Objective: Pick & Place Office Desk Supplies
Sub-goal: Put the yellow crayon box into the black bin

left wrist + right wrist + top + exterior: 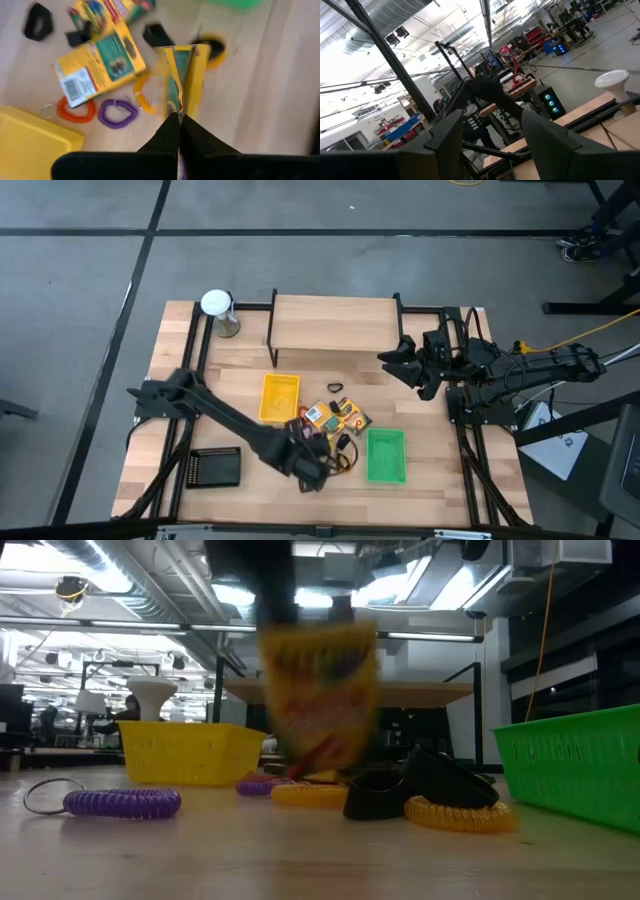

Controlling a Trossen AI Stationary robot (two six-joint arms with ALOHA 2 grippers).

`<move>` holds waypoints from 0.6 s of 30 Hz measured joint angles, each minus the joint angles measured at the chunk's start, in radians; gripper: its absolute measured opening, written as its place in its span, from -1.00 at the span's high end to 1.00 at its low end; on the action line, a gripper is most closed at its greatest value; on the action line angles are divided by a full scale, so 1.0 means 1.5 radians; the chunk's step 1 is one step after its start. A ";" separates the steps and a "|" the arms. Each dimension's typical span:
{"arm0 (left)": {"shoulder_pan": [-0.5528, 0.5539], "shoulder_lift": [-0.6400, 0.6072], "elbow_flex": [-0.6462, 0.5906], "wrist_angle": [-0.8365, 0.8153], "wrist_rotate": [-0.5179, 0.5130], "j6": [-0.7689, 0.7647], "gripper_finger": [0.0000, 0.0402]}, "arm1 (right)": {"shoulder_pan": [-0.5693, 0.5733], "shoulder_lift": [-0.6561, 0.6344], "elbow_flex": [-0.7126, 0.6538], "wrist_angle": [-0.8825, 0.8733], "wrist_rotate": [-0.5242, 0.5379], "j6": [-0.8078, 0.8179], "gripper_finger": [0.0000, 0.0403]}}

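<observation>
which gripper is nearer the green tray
Left. The left gripper, shut on a yellow crayon box, is moving above the table, to the left of the green tray. The right gripper waits, open, near the table's far right edge.

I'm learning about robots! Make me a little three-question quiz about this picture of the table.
1. True or false: the left gripper is shut on a yellow box.
2. Which tray lies nearest the right arm's side of the table? A) green tray B) black tray C) yellow tray
3. Fill in: the purple ring lies between an orange ring and a ______ ring.

Key: 1 true. 2 A. 3 yellow. The right gripper waits open, raised near the table's back corner.
</observation>
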 joint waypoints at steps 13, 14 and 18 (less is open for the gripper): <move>-0.029 -0.188 0.001 -0.017 0.055 -0.122 0.99 | 0.000 0.000 0.000 0.000 0.000 -0.006 -0.02; -0.038 -0.196 0.001 -0.029 0.065 -0.136 0.99 | 0.000 0.000 0.000 0.000 0.000 -0.007 -0.02; -0.083 -0.215 0.002 -0.098 0.097 -0.212 0.99 | 0.000 0.000 0.000 0.000 0.000 -0.007 -0.02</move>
